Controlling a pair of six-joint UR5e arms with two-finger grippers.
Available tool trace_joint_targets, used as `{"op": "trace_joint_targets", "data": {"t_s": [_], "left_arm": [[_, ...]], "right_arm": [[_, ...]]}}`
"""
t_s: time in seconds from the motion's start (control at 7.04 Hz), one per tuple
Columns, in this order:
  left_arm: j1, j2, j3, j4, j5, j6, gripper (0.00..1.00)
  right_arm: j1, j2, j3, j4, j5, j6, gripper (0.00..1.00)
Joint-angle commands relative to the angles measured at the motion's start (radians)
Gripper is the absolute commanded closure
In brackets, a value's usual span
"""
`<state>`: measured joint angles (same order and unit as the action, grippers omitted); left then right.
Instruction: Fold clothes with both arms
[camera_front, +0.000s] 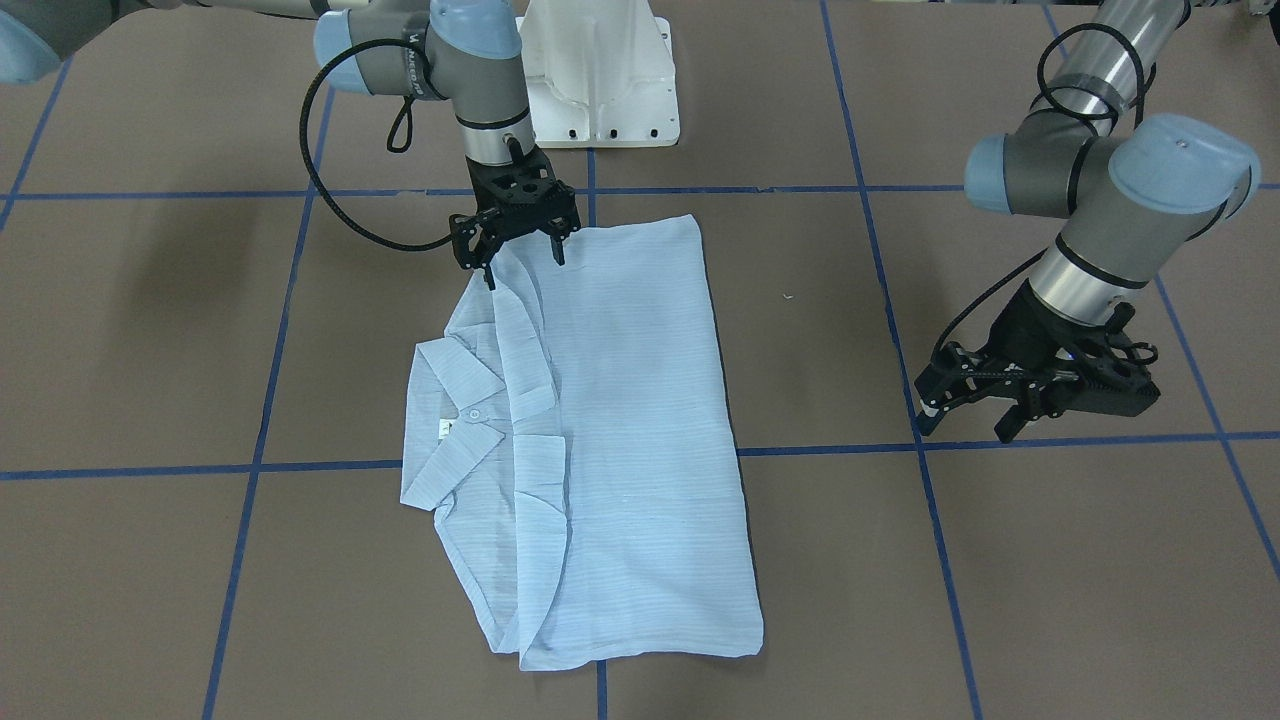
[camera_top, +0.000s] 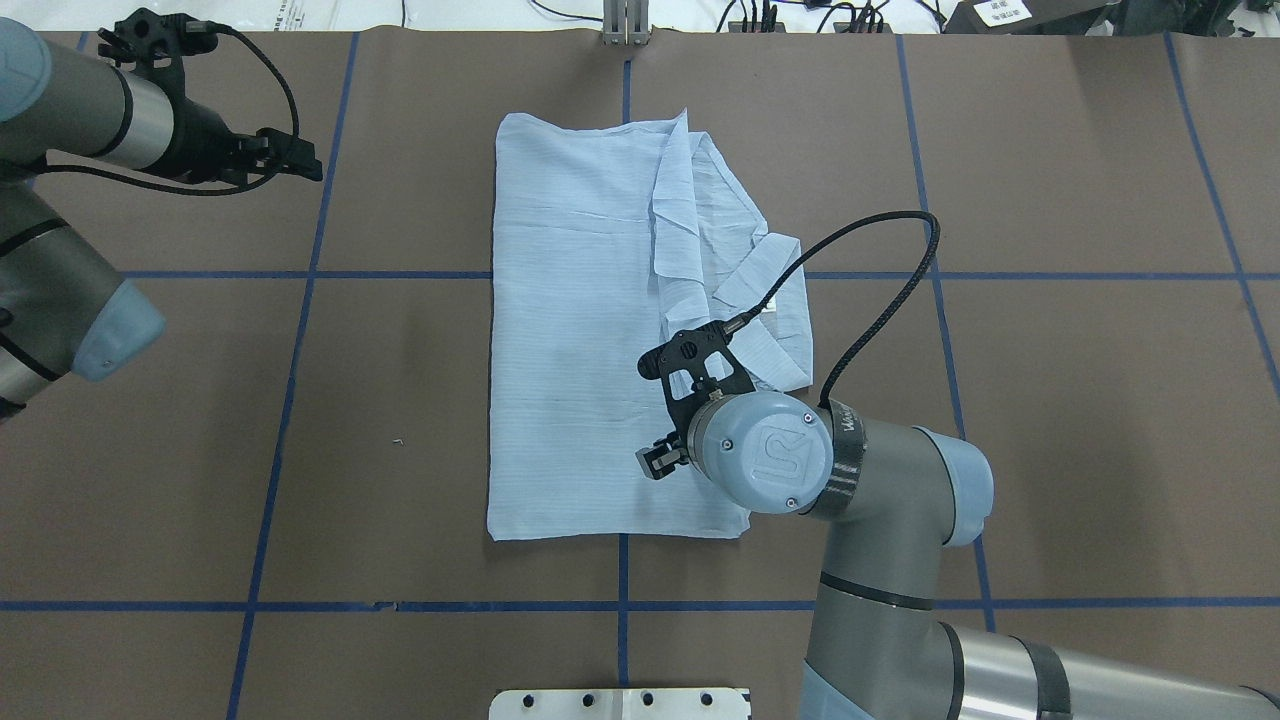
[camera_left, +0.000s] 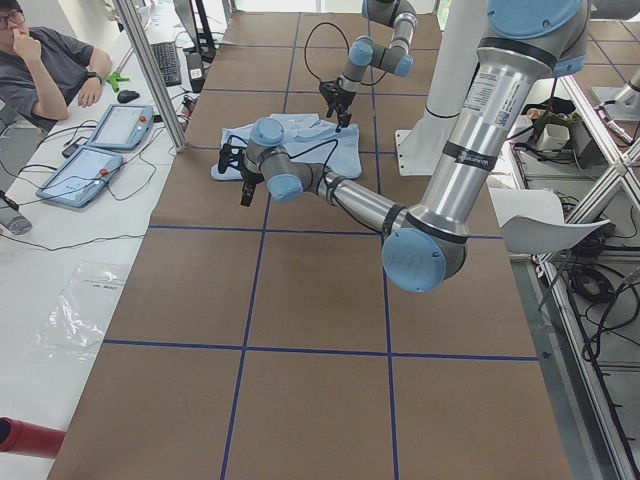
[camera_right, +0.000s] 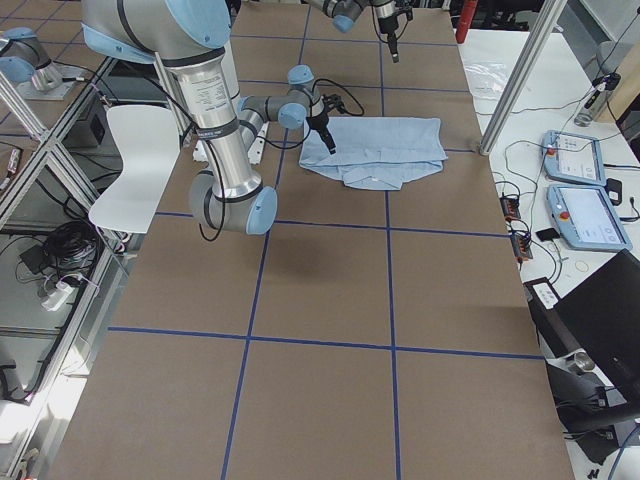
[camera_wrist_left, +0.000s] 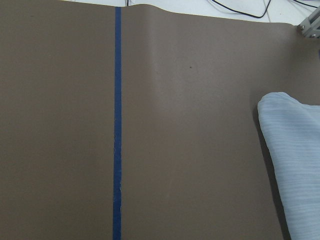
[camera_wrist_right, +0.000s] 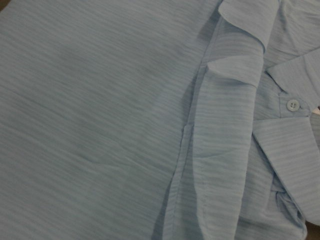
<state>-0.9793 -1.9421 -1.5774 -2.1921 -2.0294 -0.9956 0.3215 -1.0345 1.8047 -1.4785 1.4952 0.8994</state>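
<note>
**Shirt Down to a Rectangle, Final Folds Pending**

The shirt (camera_front: 630, 420) lies flat on the table (camera_front: 1000, 600) as a long rectangle, with its collar (camera_front: 460, 420) jutting out midway along one long edge. One end corner sits directly beneath the right gripper (camera_front: 524, 269), whose fingers are spread and have hold of nothing that shows. The left gripper (camera_front: 965, 428) hangs well off to the side of the cloth, also spread and empty. The first fold looks done. Shortening the rectangle into a compact bundle appears to be left.

The right arm (camera_top: 880, 470) reaches over the table's (camera_front: 1050, 600) middle, wrist pointing straight down, right gripper (camera_front: 525, 270) spread apart. The left gripper (camera_front: 965, 425) (likewise spread) hangs tilted near the far edge's left end.
</note>
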Motion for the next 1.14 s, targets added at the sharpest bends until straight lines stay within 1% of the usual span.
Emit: {"op": "trace_joint_targets", "data": {"t_s": [0.0, 0.43, 0.99], "left_arm": [[0.004, -0.001, 0.0, 0.0, 0.0, -0.002, 0.0], [0.005, -0.008, 0.003, 0.0, 0.0, -0.003, 0.0], [0.007, -0.011, 0.0, 0.002, -0.003, -0.005, 0.0]], "right_arm": [[-0.021, -0.009, -0.016, 0.0, -0.029, 0.0, 0.0], [-0.022, -0.05, -0.018, 0.0, -0.047, -0.02, 0.0], [-0.018, -0.053, -0.028, -0.002, -0.047, -0.031, 0.0]]}}
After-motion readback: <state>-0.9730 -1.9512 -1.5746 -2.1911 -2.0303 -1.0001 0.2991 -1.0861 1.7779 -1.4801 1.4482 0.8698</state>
